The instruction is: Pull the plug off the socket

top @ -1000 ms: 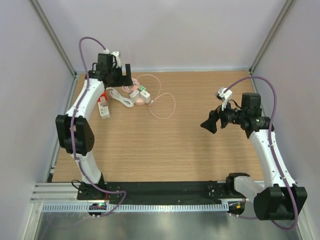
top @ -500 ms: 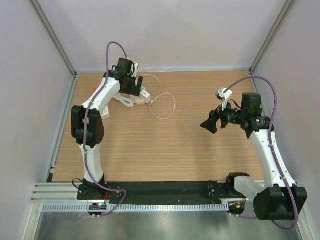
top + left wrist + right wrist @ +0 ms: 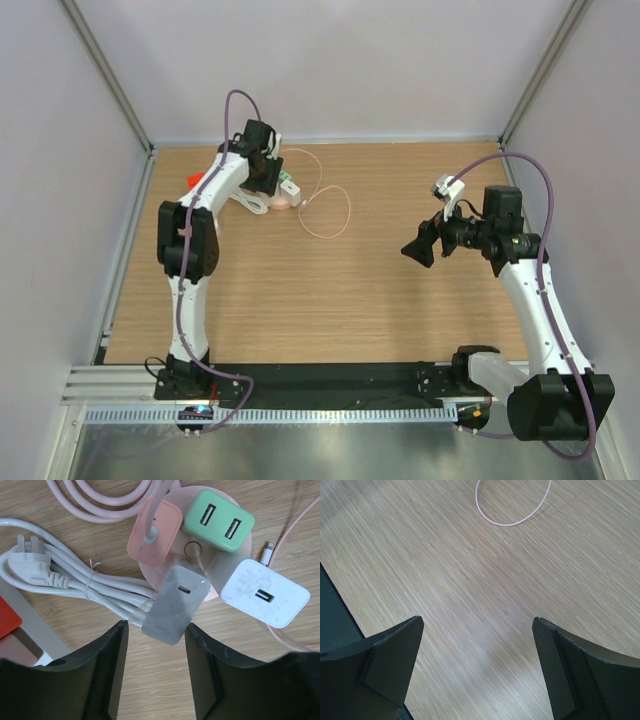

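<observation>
Targets grey plug (image 3: pixel 175 602), seated in round pink socket (image 3: pixel 192 550) at far left of surface (image 3: pixel 250 680), next to white plug (image 3: pixel 262 597). Grasp step in hand, by the look of it: straddles plug's free end with left pincer (image 3: pixel 155 627), part-open, not clenched; sits just beside casing on one side, shows gap on other. Next calls for clenching fully, then pulling straight out; may drag unbraced socket. Holds right pincer (image 3: pixel 477 622) wide open, empty, well apart over bare surface.

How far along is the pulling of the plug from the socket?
Done: the left gripper straddles the grey plug. In hand: its jaws are not yet closed on it. Remaining: grip and pull; it sits in the pink socket. The right gripper hangs open, apart.
</observation>
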You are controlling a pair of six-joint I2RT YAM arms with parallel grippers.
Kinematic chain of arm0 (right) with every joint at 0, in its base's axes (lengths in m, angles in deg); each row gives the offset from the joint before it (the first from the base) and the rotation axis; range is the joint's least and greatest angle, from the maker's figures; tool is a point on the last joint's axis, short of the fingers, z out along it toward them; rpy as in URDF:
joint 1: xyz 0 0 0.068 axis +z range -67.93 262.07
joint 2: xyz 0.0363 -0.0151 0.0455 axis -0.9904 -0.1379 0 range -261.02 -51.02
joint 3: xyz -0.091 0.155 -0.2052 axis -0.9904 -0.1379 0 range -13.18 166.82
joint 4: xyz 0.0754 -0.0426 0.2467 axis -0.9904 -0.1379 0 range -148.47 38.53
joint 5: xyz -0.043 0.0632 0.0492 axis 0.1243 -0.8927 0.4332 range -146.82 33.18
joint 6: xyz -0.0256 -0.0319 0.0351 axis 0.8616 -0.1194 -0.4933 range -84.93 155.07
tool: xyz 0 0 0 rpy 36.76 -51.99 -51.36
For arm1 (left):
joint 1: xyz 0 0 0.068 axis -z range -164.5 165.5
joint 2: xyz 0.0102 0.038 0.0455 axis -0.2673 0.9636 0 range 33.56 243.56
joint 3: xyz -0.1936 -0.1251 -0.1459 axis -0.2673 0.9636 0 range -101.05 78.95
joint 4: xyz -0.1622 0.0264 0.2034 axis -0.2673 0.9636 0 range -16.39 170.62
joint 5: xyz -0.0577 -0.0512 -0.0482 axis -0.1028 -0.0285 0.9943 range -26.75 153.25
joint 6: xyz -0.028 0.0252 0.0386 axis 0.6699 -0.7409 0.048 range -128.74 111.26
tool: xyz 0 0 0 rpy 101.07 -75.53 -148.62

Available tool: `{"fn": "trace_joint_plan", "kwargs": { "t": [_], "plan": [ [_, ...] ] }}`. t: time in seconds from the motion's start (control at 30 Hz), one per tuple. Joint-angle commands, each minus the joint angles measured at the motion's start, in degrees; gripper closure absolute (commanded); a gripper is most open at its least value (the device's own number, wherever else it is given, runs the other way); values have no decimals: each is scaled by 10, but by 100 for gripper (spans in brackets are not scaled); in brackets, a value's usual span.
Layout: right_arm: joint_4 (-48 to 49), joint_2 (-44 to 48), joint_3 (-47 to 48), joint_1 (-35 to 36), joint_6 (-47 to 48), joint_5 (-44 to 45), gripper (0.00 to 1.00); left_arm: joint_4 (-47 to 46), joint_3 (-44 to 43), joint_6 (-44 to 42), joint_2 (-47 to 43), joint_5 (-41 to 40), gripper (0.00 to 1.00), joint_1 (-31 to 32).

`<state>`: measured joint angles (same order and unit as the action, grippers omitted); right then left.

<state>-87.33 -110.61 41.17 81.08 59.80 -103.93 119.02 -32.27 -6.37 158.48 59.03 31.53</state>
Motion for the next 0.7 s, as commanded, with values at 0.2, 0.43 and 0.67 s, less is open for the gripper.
{"fn": "trace_joint_plan", "kwargs": {
  "t": [0.2, 0.43, 0.67],
  "plan": [
    [5, 8, 6, -2, 8, -3, 0, -5, -38, -8, 24, 10, 57, 12],
    [3, 9, 8, -2, 8, -3, 0, -23, -29, -15, 29, 4, 60, 22],
    [3, 11, 8, -2, 9, -2, 0, -30, -17, -21, 39, -17, 57, 30]
  ]
}}
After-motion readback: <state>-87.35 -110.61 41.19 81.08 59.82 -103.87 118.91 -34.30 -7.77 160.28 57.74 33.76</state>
